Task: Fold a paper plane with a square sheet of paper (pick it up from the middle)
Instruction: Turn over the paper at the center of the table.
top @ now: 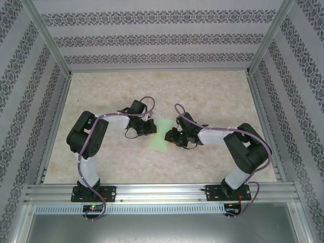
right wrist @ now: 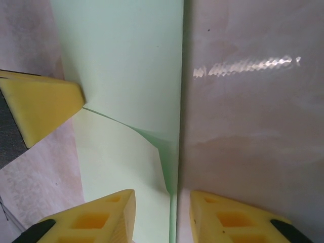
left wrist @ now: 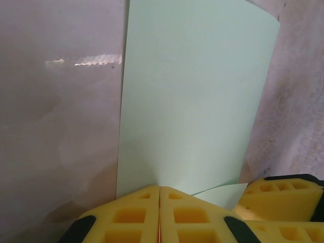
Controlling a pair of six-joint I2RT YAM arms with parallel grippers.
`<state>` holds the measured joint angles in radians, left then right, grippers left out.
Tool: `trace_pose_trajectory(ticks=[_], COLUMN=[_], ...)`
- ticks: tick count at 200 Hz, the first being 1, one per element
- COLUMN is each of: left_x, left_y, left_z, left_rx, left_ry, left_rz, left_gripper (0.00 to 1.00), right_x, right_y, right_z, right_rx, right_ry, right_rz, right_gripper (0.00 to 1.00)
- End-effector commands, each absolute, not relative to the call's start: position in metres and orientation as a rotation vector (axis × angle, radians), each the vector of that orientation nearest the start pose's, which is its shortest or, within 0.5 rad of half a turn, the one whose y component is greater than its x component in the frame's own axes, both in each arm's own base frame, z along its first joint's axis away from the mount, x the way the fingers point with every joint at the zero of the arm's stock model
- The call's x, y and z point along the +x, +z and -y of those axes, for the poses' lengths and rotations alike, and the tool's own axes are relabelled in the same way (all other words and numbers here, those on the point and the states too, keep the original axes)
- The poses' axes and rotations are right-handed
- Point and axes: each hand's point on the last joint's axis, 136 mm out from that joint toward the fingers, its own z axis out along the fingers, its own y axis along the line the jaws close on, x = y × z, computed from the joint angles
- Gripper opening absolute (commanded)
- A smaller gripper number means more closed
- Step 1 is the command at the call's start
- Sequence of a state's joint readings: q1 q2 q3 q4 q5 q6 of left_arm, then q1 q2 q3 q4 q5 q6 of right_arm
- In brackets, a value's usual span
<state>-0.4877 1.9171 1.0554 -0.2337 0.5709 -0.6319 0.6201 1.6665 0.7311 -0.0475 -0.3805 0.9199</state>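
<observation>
Simply plain green paper (top: 161, 134)

Enclosed on three sides: far wall (top: 157, 40), left wall (top: 20, 101) and right wall (top: 304, 101), all papered in pale stripes alternating with bands of dark floral ornament. Framed by aluminium posts (top: 45, 35) slanting up from the far corners. Floored with a desk (top: 212, 96) of pale, mottled beige, edged left and right with metal rails. Bounded along the near edge by a broad aluminium rail (top: 162, 192), then a white slotted strip (top: 162, 208), then a dull grey metal sheet (top: 162, 228). Lit softly and evenly; glints as a bright streak (left wrist: 83, 61) on the glossy desk surface in the wrist views.
</observation>
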Motion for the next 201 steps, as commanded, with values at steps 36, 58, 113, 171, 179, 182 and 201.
trace_pose_trajectory(ticks=[36, 58, 113, 171, 179, 182, 201], left_x=[0.318, 0.318, 0.319, 0.325, 0.326, 0.327, 0.331], left_y=[0.021, 0.021, 0.026, 0.039, 0.043, 0.044, 0.056], left_z=[0.281, 0.281, 0.281, 0.283, 0.283, 0.283, 0.285], left_rx=[0.038, 0.034, 0.029, 0.008, 0.007, 0.006, 0.006], left_ry=[-1.074, -1.077, -1.079, -1.091, -1.094, -1.093, -1.097], left_rz=[-2.864, -2.865, -2.855, -2.814, -2.806, -2.802, -2.772], left_gripper=[0.09, 0.09, 0.09, 0.09, 0.1, 0.1, 0.1], right_x=[0.276, 0.276, 0.278, 0.279, 0.28, 0.279, 0.279], right_y=[0.033, 0.03, 0.034, 0.036, 0.036, 0.037, 0.042], right_z=[-0.289, -0.287, -0.289, -0.286, -0.284, -0.285, -0.284], right_rx=[0.206, 0.219, 0.214, 0.22, 0.219, 0.215, 0.195], right_ry=[1.096, 1.08, 1.132, 1.161, 1.154, 1.155, 1.163], right_rz=[-2.709, -2.718, -2.679, -2.638, -2.636, -2.637, -2.633], right_gripper=[0.27, 0.32, 0.29, 0.16, 0.15, 0.14, 0.06])
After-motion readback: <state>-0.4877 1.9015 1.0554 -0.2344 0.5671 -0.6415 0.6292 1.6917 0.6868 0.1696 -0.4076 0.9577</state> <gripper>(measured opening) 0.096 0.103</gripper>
